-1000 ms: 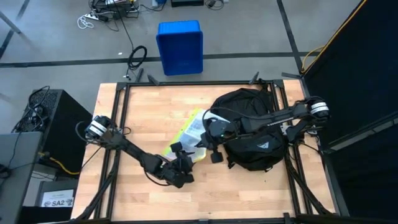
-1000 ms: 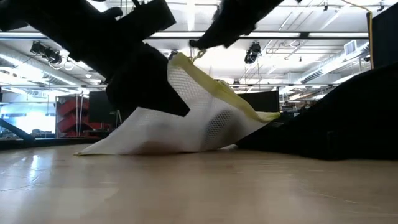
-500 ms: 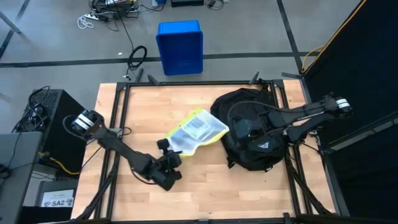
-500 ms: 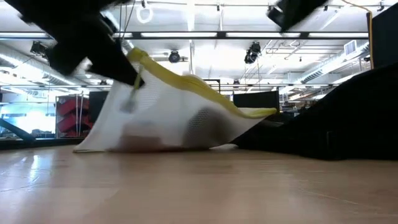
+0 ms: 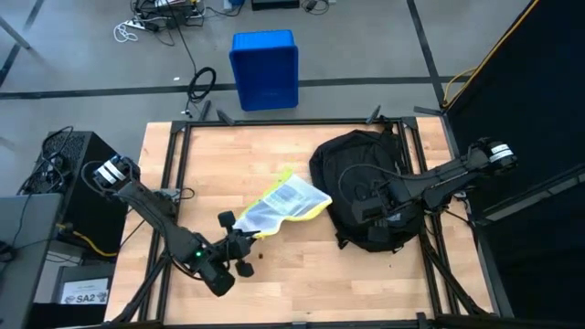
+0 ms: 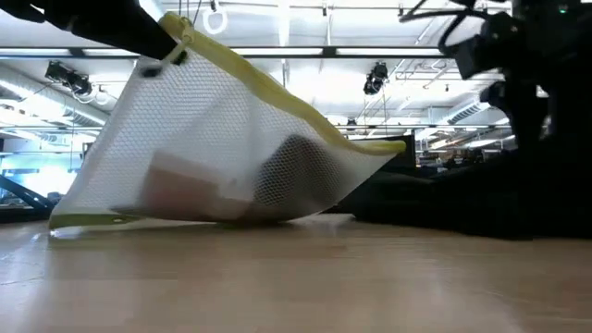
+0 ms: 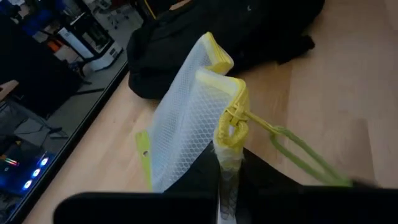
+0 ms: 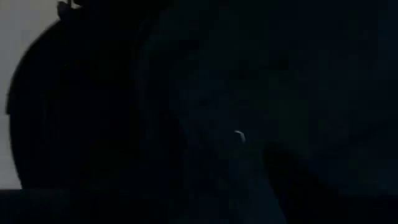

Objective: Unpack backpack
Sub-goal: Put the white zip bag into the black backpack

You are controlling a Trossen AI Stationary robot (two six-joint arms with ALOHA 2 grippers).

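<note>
A white mesh pouch (image 5: pixel 285 201) with yellow trim lies left of the black backpack (image 5: pixel 352 151). My left gripper (image 5: pixel 239 228) is shut on the pouch's near-left corner and holds that corner up. In the low view the pouch (image 6: pixel 231 139) slopes down from the raised corner, and its lower edge (image 6: pixel 139 219) is on the table. A pale thing and a dark thing show through the mesh. My right gripper (image 5: pixel 377 212) hangs over the backpack, pointing down. Its wrist view shows mostly the backpack's dark fabric (image 8: pixel 155 124). My left gripper pinches the pouch's yellow-trimmed corner by the zip's end (image 7: pixel 229 140) between its two fingers. The fingers come slanting down from the table's near-left side. That corner (image 6: pixel 176 32) is lifted while the pouch's lower edge stays on the table. A yellow-green loop (image 7: pixel 298 152) trails from the corner.
A blue plastic bin (image 5: pixel 265 68) stands on the floor beyond the table's far edge. Bare wooden table (image 5: pixel 302 283) lies in front of the pouch and backpack. A black curtain (image 5: pixel 521 119) stands to the right.
My left gripper has gone toward the table's near-left corner and upward, drawing the pouch after it; the held corner has risen and the pouch stands steeper. My right gripper has left the pouch, swung toward the right, and tipped downward over the backpack.
</note>
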